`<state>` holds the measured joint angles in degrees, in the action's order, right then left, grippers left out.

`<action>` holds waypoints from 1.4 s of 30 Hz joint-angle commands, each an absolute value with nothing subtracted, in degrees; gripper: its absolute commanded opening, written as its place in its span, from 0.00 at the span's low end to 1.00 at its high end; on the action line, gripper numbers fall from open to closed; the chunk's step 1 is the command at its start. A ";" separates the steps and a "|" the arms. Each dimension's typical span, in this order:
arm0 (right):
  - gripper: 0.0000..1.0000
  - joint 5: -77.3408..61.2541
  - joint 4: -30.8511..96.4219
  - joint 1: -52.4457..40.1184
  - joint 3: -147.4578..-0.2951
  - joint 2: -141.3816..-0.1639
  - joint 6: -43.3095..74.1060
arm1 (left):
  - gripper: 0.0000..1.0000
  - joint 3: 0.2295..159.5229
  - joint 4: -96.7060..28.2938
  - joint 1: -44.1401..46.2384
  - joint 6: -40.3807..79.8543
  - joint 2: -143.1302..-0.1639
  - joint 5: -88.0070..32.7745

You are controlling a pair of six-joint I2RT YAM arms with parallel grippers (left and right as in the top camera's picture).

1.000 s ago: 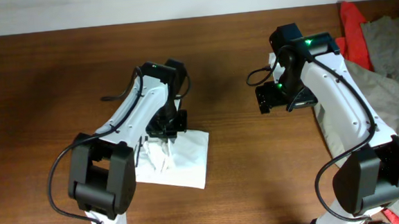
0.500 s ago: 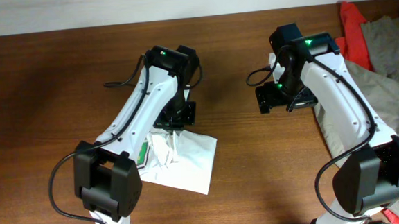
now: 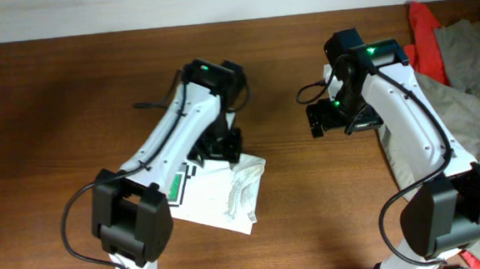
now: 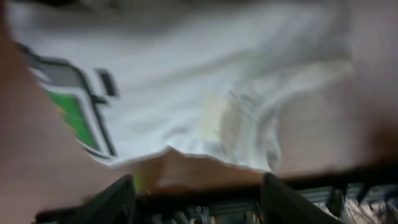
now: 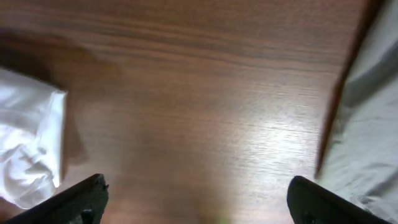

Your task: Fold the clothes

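A folded white shirt with a green and black print lies flat on the table in front of the left arm. In the left wrist view the shirt fills the upper frame, blurred. My left gripper hovers just past its far edge, open, and nothing sits between its dark fingers. My right gripper hangs over bare wood at the centre right, open and empty. A pile of grey and red clothes lies at the right edge.
A bit of white cloth shows at the left of the right wrist view, and grey fabric at its right. The brown wooden table runs to a pale wall at the back.
My left gripper has opened and let go of the white shirt. It moved away and to the right, and the bunched cloth now lies flat. The right arm has not moved.
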<state>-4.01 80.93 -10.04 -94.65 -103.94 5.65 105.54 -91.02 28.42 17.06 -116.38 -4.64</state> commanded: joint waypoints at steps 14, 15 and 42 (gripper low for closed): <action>0.88 -26.30 55.00 -37.41 -68.42 -105.01 8.10 | 0.59 104.97 -79.79 14.79 5.91 -133.97 -1.69; 0.85 -24.86 55.00 -38.26 -67.75 -105.54 8.32 | 0.59 104.97 -81.65 14.79 5.91 -135.17 -1.67; 0.93 5.21 74.72 -20.47 -97.95 -103.53 11.42 | 0.93 105.41 -70.37 14.55 2.92 -124.57 -24.40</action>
<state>3.88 74.06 -20.75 -96.20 -106.83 11.55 104.47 -74.98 14.22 6.17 -126.37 -16.03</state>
